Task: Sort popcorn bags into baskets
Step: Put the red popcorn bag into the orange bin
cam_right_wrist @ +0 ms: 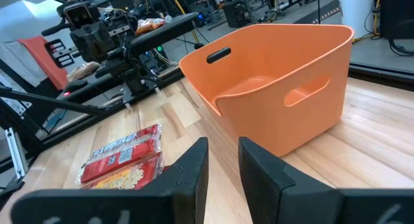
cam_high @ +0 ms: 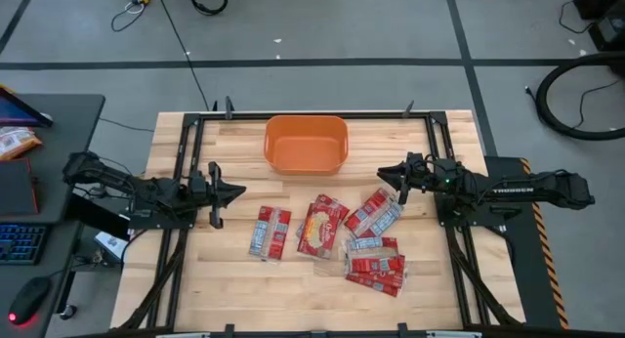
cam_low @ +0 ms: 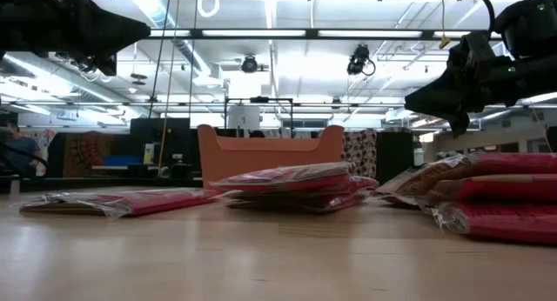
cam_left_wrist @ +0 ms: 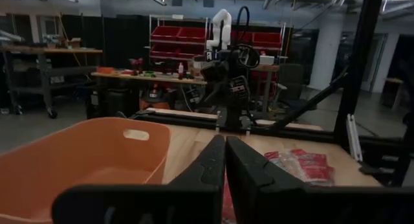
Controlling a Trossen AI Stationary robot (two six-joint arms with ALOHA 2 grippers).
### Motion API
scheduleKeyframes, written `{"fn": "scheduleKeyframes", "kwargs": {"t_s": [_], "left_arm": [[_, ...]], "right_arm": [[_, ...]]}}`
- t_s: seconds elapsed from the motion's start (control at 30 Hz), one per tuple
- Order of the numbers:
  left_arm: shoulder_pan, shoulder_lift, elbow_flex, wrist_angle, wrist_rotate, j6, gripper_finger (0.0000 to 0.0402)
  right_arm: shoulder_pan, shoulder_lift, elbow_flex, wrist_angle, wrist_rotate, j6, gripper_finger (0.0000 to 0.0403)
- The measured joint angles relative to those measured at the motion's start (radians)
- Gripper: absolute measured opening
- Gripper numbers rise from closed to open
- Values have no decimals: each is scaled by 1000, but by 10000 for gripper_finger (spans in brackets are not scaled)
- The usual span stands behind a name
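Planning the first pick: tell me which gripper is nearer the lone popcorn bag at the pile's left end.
Left. The left gripper hovers just beside that popcorn bag; the right gripper is across the pile, beyond the other bags.

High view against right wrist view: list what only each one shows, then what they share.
Only the high view shows the pile of popcorn bags near the right claw and a mouse on the side desk. Only the right wrist view shows the handle slots in the basket's walls. Both show the empty orange basket, both claws, and the single packet near the left arm.
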Motion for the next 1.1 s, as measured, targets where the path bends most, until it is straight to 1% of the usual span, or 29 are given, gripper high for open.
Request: {"fn": "scheduleKeyframes", "kwargs": {"t_s": [0.1,0.23,0.37,0.53,0.6,0.67,0.73,0.8,0.87,0.93,1.03,1.1], "left_arm": [[0,0,0,32,0,-52,18],[0,0,0,115,0,-66,18],[0,0,0,210,0,-183,18],[0,0,0,252,-1,-239,18],[0,0,0,265,-24,-242,18],[0,0,0,283,-39,-298,18],[2,13,5,287,-11,-334,18],[10,45,44,248,62,-339,18],[17,103,111,178,128,-364,18],[18,190,191,88,181,-367,18],[18,331,312,-38,248,-308,18],[17,426,378,-106,258,-283,18]], "right_arm": [[0,0,0,0,0,0,90],[0,0,0,0,0,0,90],[0,0,0,0,0,0,90],[0,0,0,0,0,0,90],[0,0,0,0,0,0,90],[0,0,0,0,0,0,90],[0,0,0,0,0,0,90],[0,0,0,0,0,0,90],[0,0,0,0,0,0,90],[0,0,0,0,0,0,90],[0,0,0,0,0,0,90],[0,0,0,0,0,0,90]]}}
